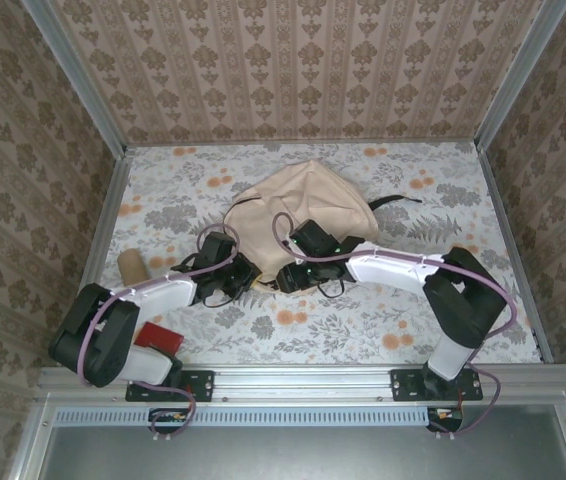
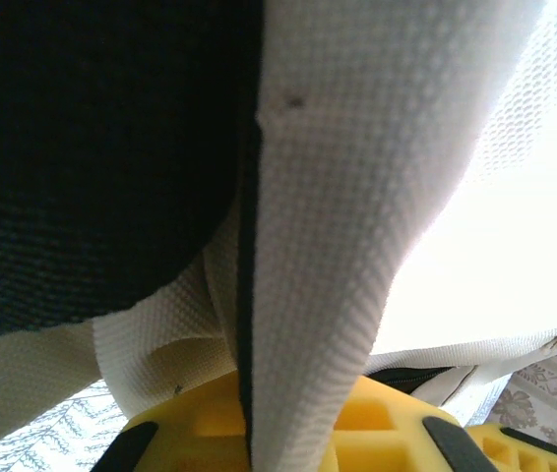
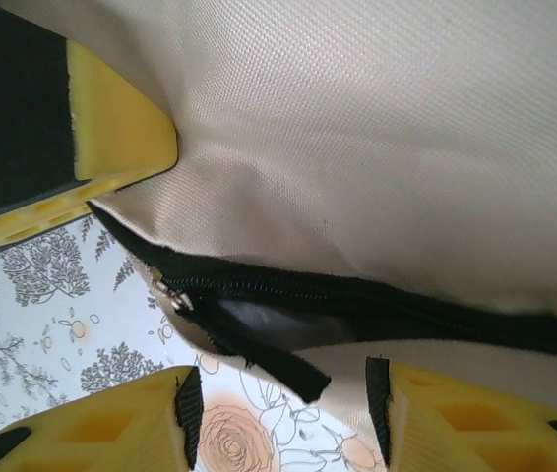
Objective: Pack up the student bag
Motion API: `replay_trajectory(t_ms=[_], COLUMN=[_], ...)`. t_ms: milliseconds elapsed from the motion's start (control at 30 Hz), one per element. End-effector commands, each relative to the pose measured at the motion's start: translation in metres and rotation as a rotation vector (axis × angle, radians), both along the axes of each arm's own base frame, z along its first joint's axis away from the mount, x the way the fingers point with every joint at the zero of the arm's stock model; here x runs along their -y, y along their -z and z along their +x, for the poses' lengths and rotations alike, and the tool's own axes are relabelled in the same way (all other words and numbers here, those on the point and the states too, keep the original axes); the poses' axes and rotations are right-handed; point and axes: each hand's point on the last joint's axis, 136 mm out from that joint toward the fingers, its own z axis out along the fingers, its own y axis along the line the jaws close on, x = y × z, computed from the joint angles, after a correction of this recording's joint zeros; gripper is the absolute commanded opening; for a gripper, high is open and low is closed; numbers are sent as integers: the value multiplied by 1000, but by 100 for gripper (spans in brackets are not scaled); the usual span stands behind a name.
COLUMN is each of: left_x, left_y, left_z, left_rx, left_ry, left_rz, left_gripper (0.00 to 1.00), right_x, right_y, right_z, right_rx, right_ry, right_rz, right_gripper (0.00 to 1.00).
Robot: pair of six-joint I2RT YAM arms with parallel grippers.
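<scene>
The student bag (image 1: 298,205), a beige fabric backpack, lies in the middle of the table. My left gripper (image 1: 246,280) is at its near edge. In the left wrist view the left gripper (image 2: 283,433) is shut on a fold of the bag's pale fabric (image 2: 357,197) with black edging, and a black strap (image 2: 92,147) hangs beside it. My right gripper (image 1: 285,275) is right beside the left one. In the right wrist view the right gripper (image 3: 283,413) is open, facing the bag's dark zipper (image 3: 377,300). The black pull tab (image 3: 269,359) lies loose just beyond its fingertips.
A brown cardboard tube (image 1: 133,265) stands beyond the left arm. A red object (image 1: 160,337) lies by the left arm's base. A black strap (image 1: 395,201) trails from the bag toward the right. Patterned walls (image 1: 293,70) close in the table on three sides.
</scene>
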Motion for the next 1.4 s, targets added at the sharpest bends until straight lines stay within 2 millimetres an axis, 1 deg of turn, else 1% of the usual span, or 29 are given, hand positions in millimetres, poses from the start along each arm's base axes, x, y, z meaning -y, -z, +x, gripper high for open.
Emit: replay_trajectory(t_ms=[0,133,267,400,467,533,700,767,867,900,1000,1100,1133,1200,1267,1367], left_x=[-8,-6,-5,-5,-6,-8,-10,-10,-10,-11,-14,-23,-26,-30,-35,-38], left_y=[6,4,4,3,5,8,14,16,16,17,19,26,28,32,37,41], left_z=[-6,-5,-4,-4,-5,-6,-7,-7,-7,-7,-8,-11,-12,-15,-17,-20], left_rx=[-18,-14,-15,-13,-17,-20,-32,-34,-31,-34,-41,-56,-61,-69,-80,-88], left_ry=[9,13,16,16,17,16,16,15,15,15,11,0,-3,-8,-15,-19], left_rz=[28,22,18,19,29,39,52,54,57,61,80,124,138,154,166,175], left_gripper=[5,5,5,4,3,1,0,0,0,0,0,0,0,0,0,0], right_x=[-5,-15,-22,-28,-31,-36,-55,-60,-61,-59,-43,-17,-5,20,44,70], right_y=[4,5,4,-3,-12,-21,-43,-48,-49,-50,-51,-54,-52,-47,-36,-21], right_z=[-4,-8,-10,-10,-11,-14,-32,-37,-38,-37,-30,-22,-19,-12,-5,3], right_rx=[-16,-34,-40,-28,-19,-13,-44,-52,-53,-41,13,85,106,136,139,133], right_ry=[-65,-101,-122,-128,-132,-143,-195,-203,-194,-182,-128,-40,1,82,164,253], right_rz=[-29,-5,14,35,53,83,198,233,244,237,182,101,59,-34,-132,-246], right_gripper=[52,47,36,20,9,1,0,0,0,0,0,0,0,0,0,0])
